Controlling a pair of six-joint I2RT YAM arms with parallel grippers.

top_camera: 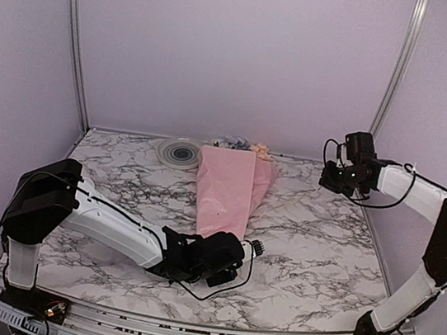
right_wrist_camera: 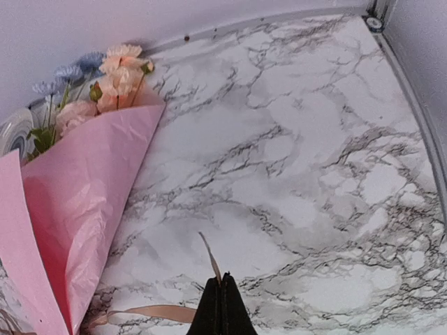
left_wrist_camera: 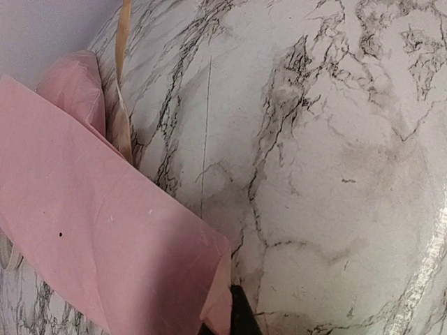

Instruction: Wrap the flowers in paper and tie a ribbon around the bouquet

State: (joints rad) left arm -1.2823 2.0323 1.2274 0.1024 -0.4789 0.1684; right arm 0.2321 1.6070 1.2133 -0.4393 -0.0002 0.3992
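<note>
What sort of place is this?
Likely a robot test booth: plain lilac walls box in a marble-patterned table, with a left arm and right arm mounted at its near edge.

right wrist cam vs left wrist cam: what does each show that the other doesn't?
Right wrist only: the pink, peach and bluish artificial flowers at the wide end of the cone-shaped pink paper bouquet, and the right gripper shut, apparently on the thin tan ribbon.
Left wrist only: the bouquet's narrow end, with the left gripper shut on its paper edge.
Both: the pink paper, the ribbon, the white marble-patterned tabletop.
</note>
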